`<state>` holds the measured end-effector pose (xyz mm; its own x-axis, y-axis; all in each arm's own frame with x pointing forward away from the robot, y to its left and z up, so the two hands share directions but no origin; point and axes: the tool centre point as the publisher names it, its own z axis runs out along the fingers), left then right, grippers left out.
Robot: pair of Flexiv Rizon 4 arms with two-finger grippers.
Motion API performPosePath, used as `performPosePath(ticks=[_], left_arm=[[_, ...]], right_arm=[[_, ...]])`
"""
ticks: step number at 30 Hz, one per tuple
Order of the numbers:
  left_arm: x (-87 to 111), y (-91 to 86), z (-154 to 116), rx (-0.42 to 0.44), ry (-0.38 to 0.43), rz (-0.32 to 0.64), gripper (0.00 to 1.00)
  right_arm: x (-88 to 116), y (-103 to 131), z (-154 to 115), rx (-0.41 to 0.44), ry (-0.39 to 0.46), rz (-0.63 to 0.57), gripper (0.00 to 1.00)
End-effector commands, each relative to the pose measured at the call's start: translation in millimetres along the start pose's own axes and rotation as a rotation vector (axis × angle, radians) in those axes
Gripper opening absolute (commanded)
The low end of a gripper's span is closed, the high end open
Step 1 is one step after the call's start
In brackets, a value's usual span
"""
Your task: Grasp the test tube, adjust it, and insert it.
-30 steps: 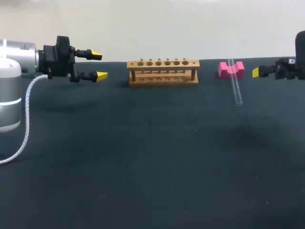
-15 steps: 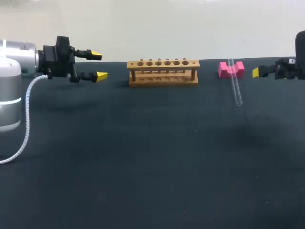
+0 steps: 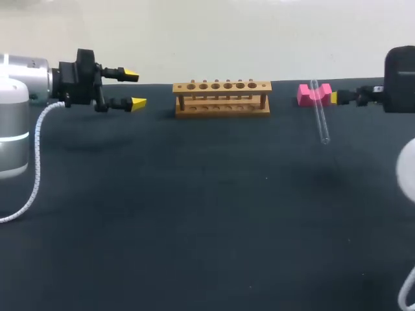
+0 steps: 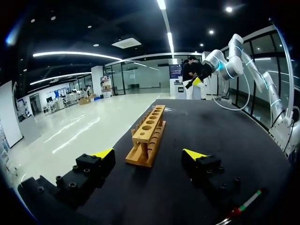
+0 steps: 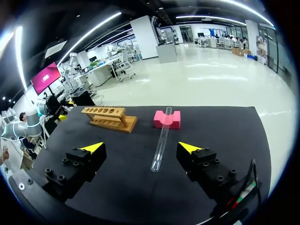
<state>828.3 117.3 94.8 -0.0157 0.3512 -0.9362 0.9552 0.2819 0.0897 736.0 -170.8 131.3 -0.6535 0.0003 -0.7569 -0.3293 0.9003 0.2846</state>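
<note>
Test tube [image 5: 161,140] on pink block [image 5: 174,121], probably tilted, clearer from wrist

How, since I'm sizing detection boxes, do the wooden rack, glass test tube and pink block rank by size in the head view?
1. Light wooden six-hole test-tube rack: clearly largest.
2-3. Unsure: the clear glass test tube is longer but thin; the pink notched block is shorter but bulkier.

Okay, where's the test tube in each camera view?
Head view: test tube lies right of the wooden rack, far end on the pink block.
Left wrist view: cannot make it out; rack ahead.
Right wrist view: tube ahead of the right gripper, leaning on the block.
Shared landmark: the wooden rack.
</note>
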Motion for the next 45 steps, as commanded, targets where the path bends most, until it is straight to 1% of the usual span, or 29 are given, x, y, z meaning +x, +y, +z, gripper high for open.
performPosePath(ticks=[1, 9, 12, 16, 21, 27, 30, 34, 38, 45], left_arm=[[1.1, -1.7, -0.7, -0.005, -0.004, 0.003, 1.00], [1.1, -1.7, -0.7, -0.005, -0.004, 0.003, 1.00], [1.1, -1.7, -0.7, -0.005, -0.004, 0.003, 1.00], [1.1, -1.7, -0.7, -0.005, -0.004, 0.003, 1.00], [1.1, -1.7, -0.7, -0.005, -0.004, 0.003, 1.00], [1.1, -1.7, -0.7, -0.005, -0.004, 0.003, 1.00], [1.1, -1.7, -0.7, -0.005, -0.004, 0.003, 1.00], [1.1, -1.7, -0.7, -0.005, -0.004, 0.003, 1.00], [1.1, -1.7, -0.7, -0.005, -0.004, 0.003, 1.00], [1.1, -1.7, -0.7, -0.005, -0.004, 0.003, 1.00]], right_arm=[[-0.1, 8.3, 24.9, 0.287, -0.004, 0.008, 1.00], [2.2, 11.0, 48.4, 0.405, 0.003, 0.043, 1.00], [3.9, 11.3, 57.8, 0.436, -0.003, 0.049, 1.00], [4.5, 13.1, 70.9, 0.456, -0.013, 0.029, 1.00], [5.8, 10.8, 85.1, 0.508, -0.012, 0.001, 1.00], [8.7, 6.3, 96.6, 0.571, -0.009, 0.033, 1.00], [10.3, 4.6, 101.1, 0.589, -0.010, 0.043, 1.00], [14.9, 2.1, 110.5, 0.616, 0.006, 0.014, 1.00], [18.1, -4.3, 119.4, 0.617, 0.004, 0.014, 1.00], [16.1, -19.5, 129.7, 0.625, 0.010, 0.012, 1.00]])
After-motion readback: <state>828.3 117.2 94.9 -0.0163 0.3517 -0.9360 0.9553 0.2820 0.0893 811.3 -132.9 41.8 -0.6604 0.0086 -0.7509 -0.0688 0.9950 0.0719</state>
